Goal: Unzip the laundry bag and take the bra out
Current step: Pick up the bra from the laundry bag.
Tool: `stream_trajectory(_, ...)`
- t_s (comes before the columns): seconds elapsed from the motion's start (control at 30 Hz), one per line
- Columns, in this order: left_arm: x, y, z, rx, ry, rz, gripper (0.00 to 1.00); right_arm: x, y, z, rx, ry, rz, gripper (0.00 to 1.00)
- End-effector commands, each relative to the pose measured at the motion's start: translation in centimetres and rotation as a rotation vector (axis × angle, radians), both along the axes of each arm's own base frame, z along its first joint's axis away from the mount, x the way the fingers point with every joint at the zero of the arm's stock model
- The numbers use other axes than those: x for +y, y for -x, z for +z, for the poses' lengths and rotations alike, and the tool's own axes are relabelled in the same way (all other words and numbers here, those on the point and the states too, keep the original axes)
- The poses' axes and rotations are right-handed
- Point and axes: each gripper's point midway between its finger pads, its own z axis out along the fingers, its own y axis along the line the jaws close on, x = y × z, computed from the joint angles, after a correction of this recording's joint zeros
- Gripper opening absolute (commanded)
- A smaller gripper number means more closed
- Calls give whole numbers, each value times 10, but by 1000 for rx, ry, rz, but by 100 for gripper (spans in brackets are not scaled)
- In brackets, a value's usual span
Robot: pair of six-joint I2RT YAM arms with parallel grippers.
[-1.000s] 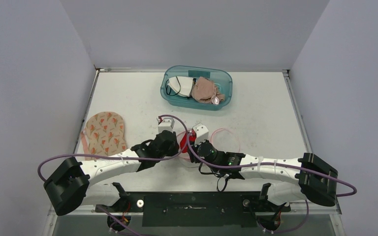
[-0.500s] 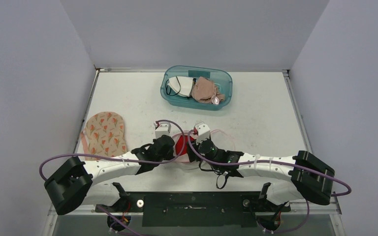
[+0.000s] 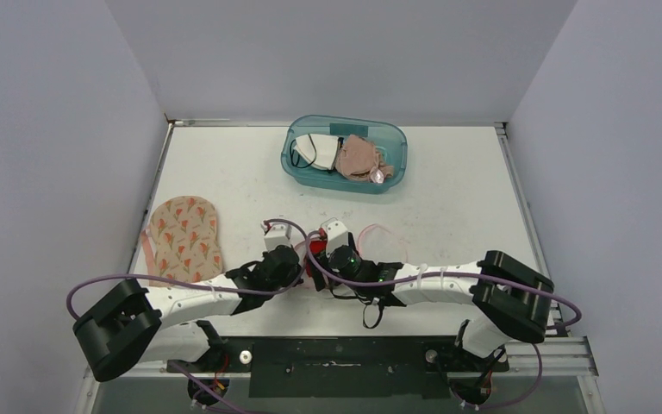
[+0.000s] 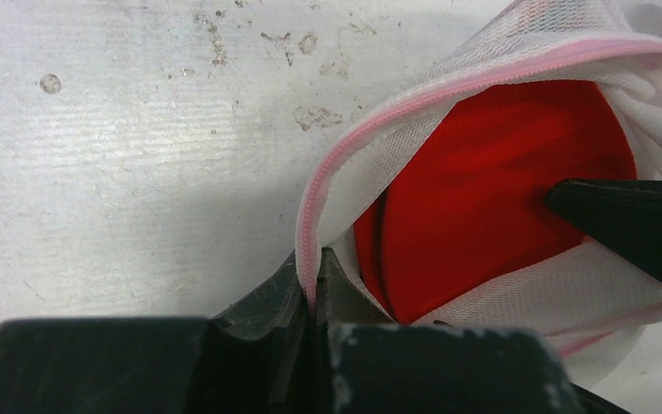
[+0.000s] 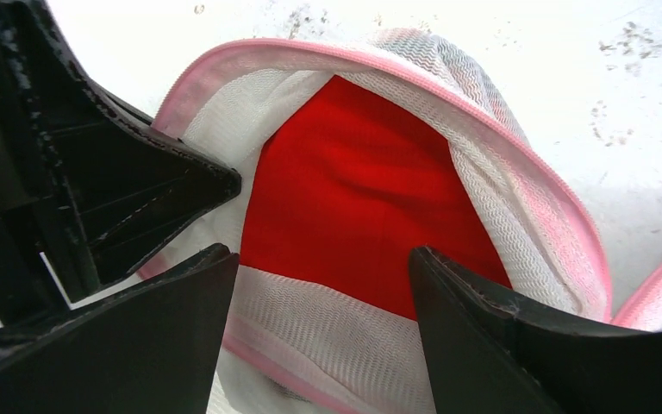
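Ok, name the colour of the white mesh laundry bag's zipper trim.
Pink zipper trim, clearest in left wrist view.

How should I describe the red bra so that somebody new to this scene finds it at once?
On the white table, look toward the near edge, where the left pincer and right pincer meet. There lies a white mesh laundry bag with a pink zipper, its mouth open. The bra is the bright red cloth inside, the only red garment.

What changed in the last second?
Left tool shut on the bag at its pink zip edge. Right tool opened at the bag mouth, over the red bra. Both wrists shifted left. Bin and floral pad stayed put.
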Motion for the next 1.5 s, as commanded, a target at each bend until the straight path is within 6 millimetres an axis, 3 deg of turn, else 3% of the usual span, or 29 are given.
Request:
stream_trajectory(0.0,-11,-1,16,-43,137,7,0,32,-7,26,-32,-120,12,75)
stream_trajectory(0.13,-8,1,17,-57,180,20,0,38,-8,23,-33,-109,16,81)
stream_trajectory(0.33,-4,3,17,-63,214,30,0,45,-11,8,-40,-28,4,82)
stream_trajectory(0.73,2,6,19,-72,230,36,0,40,-23,-28,-52,143,-76,70)
stream_trajectory(0.9,4,7,16,-67,232,41,0,31,-27,-38,-56,213,-118,54)
stream_trajectory(1.17,6,6,19,-76,231,48,0,19,-23,-24,-63,179,-140,42)
stream_trajectory(1.47,4,6,14,-63,216,45,0,23,-18,-7,-63,115,-104,27)
